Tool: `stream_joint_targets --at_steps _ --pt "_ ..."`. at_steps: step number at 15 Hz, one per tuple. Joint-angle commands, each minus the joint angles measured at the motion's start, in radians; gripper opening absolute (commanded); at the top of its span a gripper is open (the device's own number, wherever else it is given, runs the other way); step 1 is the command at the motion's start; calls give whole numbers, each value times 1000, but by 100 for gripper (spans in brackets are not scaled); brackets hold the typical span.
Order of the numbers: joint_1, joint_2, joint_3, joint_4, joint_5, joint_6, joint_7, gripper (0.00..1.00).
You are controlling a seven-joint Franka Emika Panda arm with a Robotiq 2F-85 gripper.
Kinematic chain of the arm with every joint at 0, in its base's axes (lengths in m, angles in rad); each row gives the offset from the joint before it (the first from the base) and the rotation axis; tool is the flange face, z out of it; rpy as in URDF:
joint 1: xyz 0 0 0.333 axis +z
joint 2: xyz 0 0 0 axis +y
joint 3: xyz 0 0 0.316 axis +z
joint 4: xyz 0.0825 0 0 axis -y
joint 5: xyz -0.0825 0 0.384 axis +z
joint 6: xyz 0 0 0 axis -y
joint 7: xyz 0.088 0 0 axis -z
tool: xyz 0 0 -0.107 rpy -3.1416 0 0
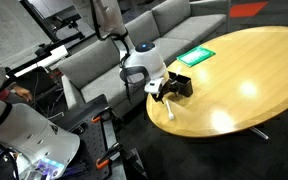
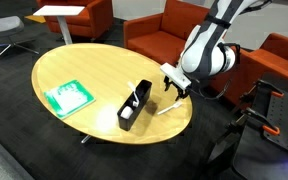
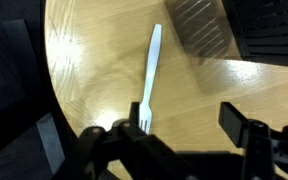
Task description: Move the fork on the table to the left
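The fork (image 3: 151, 75) is a thin whitish plastic sliver lying flat on the glossy yellowish round table (image 3: 94, 70). In the wrist view its tines point toward my gripper (image 3: 184, 125). The gripper is open and empty, hovering just above the table. The fork's tine end lies between the two jaws, nearer one of them. In both exterior views the gripper (image 1: 164, 92) (image 2: 174, 88) hangs over the table's edge, close to the fork (image 1: 170, 107) (image 2: 162, 108). The table (image 1: 244, 70) (image 2: 94, 70) shows whole only in the second.
A black rectangular box (image 1: 182, 84) (image 2: 133, 108) (image 3: 200, 27) stands right beside the gripper and the fork's handle end. A green flat card (image 1: 196, 56) (image 2: 68, 96) lies farther along the table. A grey sofa (image 1: 134, 40) and orange chairs (image 2: 169, 25) surround the table.
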Motion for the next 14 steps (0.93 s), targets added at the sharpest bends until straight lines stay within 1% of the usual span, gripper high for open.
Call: stream_joint_targets --at_steps 1,3,7,8,9,10,12,14 --pt "45 -184 -44 -158 18 -21 -5 100" --pt "68 -279 -74 -235 13 -35 -10 100" --pt "82 -476 -104 -366 -9 -86 -36 100" --pt "83 -520 -109 -388 -14 -100 -42 100" --pt "65 -569 -95 -410 -23 -122 -58 100" --pt "61 -611 -93 -425 -29 -149 -74 100" --pt "82 -676 -116 -445 -52 -199 -90 100" --pt "79 -730 -117 -454 -74 -245 -101 100"
